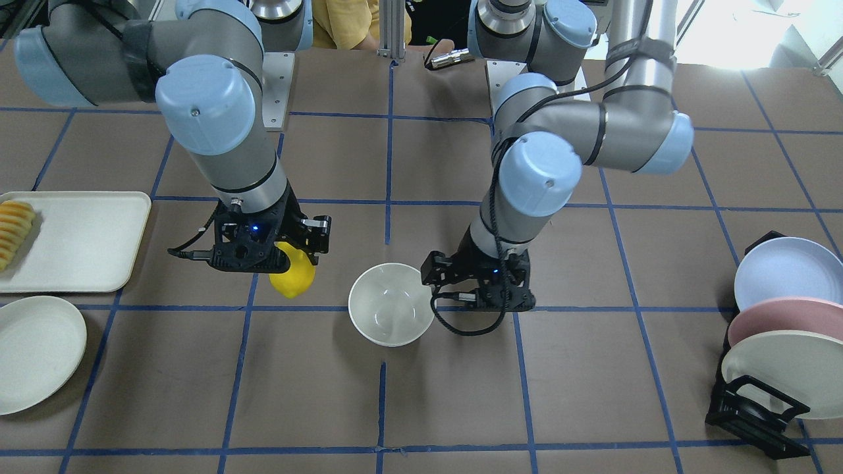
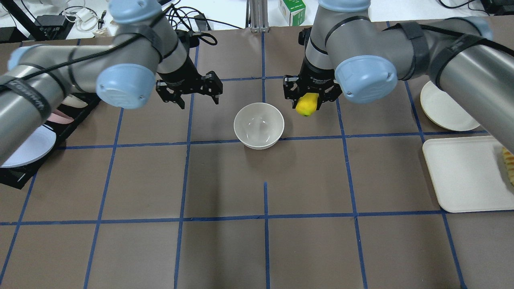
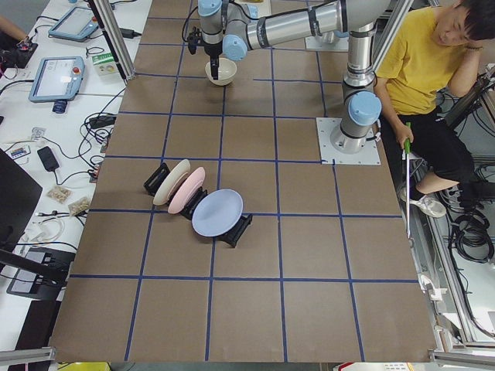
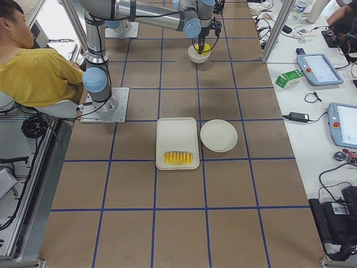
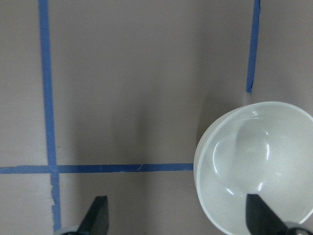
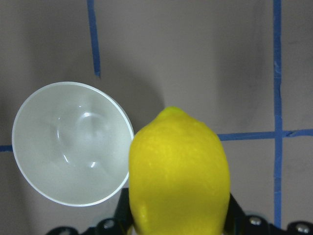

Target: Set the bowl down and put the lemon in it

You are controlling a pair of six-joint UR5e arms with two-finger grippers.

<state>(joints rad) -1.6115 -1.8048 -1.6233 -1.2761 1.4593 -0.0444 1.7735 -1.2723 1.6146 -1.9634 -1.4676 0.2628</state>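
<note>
Clearance explains the layout: centre-left in the overhead view your left gripper (image 2: 199, 101) hangs wide open and empty beside the bowl (image 2: 259, 125), set upright mid-frame, while just right of its rim your right gripper (image 2: 309, 99) pinches the lemon (image 2: 304, 106) aloft, seemingly ready for the drop.

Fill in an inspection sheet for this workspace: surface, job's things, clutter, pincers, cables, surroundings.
Surface: brown table with a blue tape grid.
Job's things: bowl upright and empty on the table; lemon held beside it, not in it.
Clutter: tray with a ridged bread roll; plate; rack of three plates.
Pincers: left pincer open, empty, beside the bowl; right pincer shut on lemon.
Cables: black cable looping from the left wrist; loose cables on the bench.
Surroundings: person in yellow seated behind the robot; pendants on the bench.
</note>
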